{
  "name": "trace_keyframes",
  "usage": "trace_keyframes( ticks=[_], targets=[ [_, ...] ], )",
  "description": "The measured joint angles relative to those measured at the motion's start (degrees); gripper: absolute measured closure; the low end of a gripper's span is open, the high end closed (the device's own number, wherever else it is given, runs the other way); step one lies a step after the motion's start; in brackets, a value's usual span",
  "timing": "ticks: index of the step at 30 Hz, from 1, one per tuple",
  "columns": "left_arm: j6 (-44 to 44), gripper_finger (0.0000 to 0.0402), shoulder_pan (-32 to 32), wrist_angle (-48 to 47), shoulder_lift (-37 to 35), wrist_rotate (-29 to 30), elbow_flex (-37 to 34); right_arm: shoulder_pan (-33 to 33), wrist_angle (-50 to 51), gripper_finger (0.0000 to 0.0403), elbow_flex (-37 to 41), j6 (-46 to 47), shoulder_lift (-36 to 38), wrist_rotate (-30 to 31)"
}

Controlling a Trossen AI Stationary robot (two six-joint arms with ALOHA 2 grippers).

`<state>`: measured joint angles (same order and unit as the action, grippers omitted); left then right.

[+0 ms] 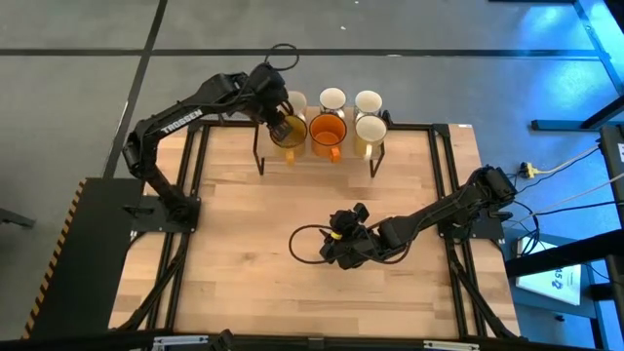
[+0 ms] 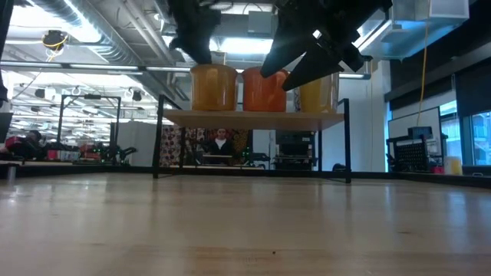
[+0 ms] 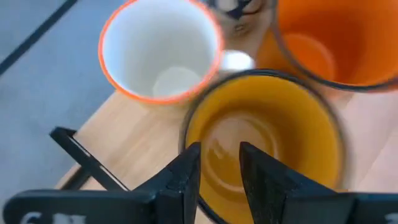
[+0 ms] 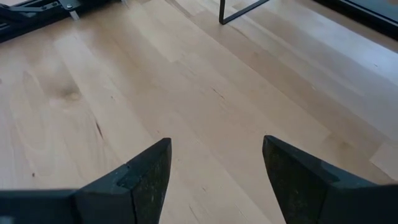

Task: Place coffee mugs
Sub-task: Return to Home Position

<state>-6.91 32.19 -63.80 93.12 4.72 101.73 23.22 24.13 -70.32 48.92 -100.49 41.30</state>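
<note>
Six mugs stand on the wooden rack (image 2: 253, 117) at the table's far edge. Three white mugs form the far row (image 1: 332, 97). The amber mug (image 1: 289, 134), the orange mug (image 1: 328, 131) and a cream mug (image 1: 370, 130) form the near row. My left gripper (image 3: 217, 165) hangs over the amber mug (image 3: 267, 137), narrowly open; one finger is over its rim and the other over its hollow. My right gripper (image 1: 341, 249) hovers part open over the bare table middle (image 4: 216, 146). My left gripper moves away from the amber mug, pointing down at the rim's side (image 3: 186, 134) nearest a white mug (image 3: 158, 53). Amber shows in the gap between the fingers. I cannot tell whether either finger touches the wall. The mug stands upright on the rack shelf (image 2: 215, 88).
The rack's black legs (image 1: 259, 161) (image 1: 374, 168) stand on the table's far part; one leg shows in the right wrist view (image 4: 242, 12). Bare wood (image 1: 244, 234) lies between rack and near edge. A cable loops beside the right wrist (image 1: 307, 244). A person sits far behind the table (image 2: 221, 142).
</note>
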Motion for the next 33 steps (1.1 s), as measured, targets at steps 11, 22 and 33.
trace_keyframes(
  ticks=[11,22,33],
  targets=[
    [4.24,0.0297,-0.73,0.15,-5.5,-0.64,1.58,-0.37,0.48,0.0165,0.0,-1.69,1.52,-0.28],
    [10.15,0.0315,-7.99,8.16,-18.14,-5.34,-7.29,-0.37,-0.73,0.0165,0.02,-9.1,6.89,-0.13],
    [6.38,0.0376,-14.97,45.45,-45.24,-24.4,-48.53,-0.51,-14.31,0.0269,8.03,-20.32,15.74,-10.29]
  ],
)
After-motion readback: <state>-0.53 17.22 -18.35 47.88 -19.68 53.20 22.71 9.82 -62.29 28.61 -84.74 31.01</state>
